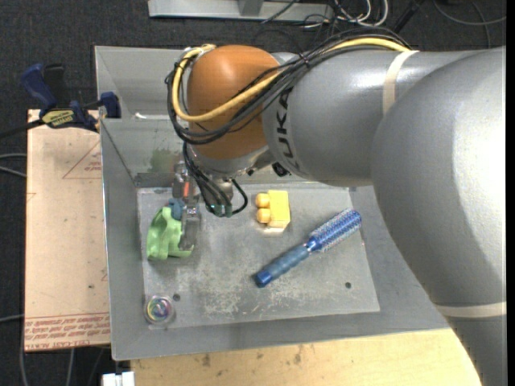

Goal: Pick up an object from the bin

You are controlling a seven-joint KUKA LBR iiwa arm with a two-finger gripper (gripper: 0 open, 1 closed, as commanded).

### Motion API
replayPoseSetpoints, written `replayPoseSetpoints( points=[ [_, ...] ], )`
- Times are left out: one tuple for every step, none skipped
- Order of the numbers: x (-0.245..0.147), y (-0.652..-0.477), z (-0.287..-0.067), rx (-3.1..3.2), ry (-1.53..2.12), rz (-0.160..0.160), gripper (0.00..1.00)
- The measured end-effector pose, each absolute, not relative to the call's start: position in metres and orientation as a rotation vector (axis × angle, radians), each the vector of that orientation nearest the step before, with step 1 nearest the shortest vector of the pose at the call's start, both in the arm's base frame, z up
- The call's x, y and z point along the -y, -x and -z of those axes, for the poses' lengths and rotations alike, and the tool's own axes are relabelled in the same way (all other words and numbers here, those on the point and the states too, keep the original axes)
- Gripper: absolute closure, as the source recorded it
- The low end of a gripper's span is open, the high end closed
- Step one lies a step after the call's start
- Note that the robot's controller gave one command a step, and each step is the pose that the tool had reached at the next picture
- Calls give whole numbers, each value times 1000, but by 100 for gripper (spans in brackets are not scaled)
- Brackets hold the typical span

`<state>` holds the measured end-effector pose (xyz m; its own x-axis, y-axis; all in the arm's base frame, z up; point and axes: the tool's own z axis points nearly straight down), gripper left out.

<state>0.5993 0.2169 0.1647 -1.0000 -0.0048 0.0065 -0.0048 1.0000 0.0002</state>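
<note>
Hand (186, 230) low at green crumpled thing (163, 237), bin (121, 163) left side; spread or pinching, cannot tell; not yet lifted; yellow block (274, 210), blue ridged stick (310, 249) lie apart; grasp and lift remain.

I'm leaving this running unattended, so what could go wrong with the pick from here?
The gripper sits at the right edge of the green lumpy thing, not its middle, so a grasp may slip off. That thing lies close to the bin's left wall and could get pushed against it.

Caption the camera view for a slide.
Gripper beside a green toy, left in the bin; yellow brick and blue tool apart.
</note>
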Motion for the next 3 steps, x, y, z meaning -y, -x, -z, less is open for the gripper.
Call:
replayPoseSetpoints(
  points=[
    [-251,-576,-69,3137,157,3,0],
    [-232,-561,-101,3101,505,2,0],
    [-234,-558,-112,3049,759,3,0]
  ],
)
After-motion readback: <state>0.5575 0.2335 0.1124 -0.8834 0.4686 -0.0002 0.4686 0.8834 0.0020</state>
